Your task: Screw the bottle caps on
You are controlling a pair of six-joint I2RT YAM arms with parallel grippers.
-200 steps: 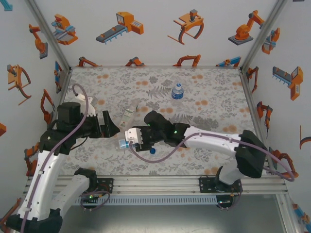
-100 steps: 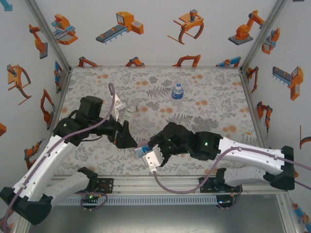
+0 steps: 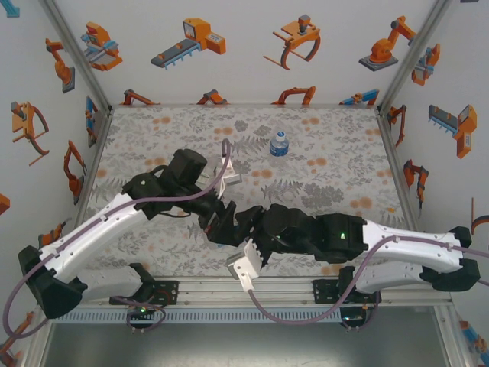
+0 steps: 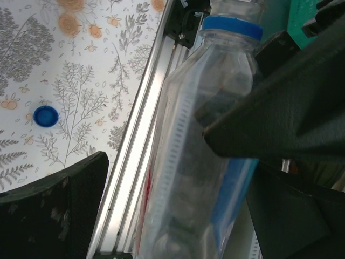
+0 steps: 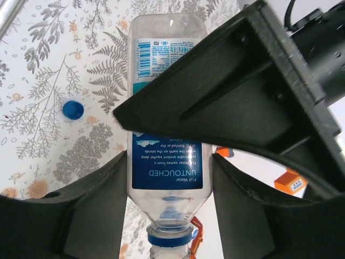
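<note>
Two end effectors meet near the six o'clock edge of the bench [image 3: 336, 145]: the right end effector [image 5: 170, 186] pinches a blue-labelled Fiji water bottle [image 5: 167, 54], the left end effector [image 4: 178, 178] spread wide around it. A loose blue cap [image 5: 72, 109] lies at the bottle's nine o'clock; a second bottle [image 3: 280, 143] stands upright toward twelve o'clock.

Bottle [image 5: 167, 172], blue label panel, print upside down in the right wrist view: "UNTOUCHED" in white capitals, "FIJI Water" in smaller white type next to it, then a paragraph opening "FIJI Water comes from a", with "ancient aquifer deep" legible further on and the remainder too fine to read. Same bottle, pale panel toward its base: barcode and columns of small print, illegible. Standing bottle [image 3: 280, 143], top view: blue label, lettering too small to make out.
</note>
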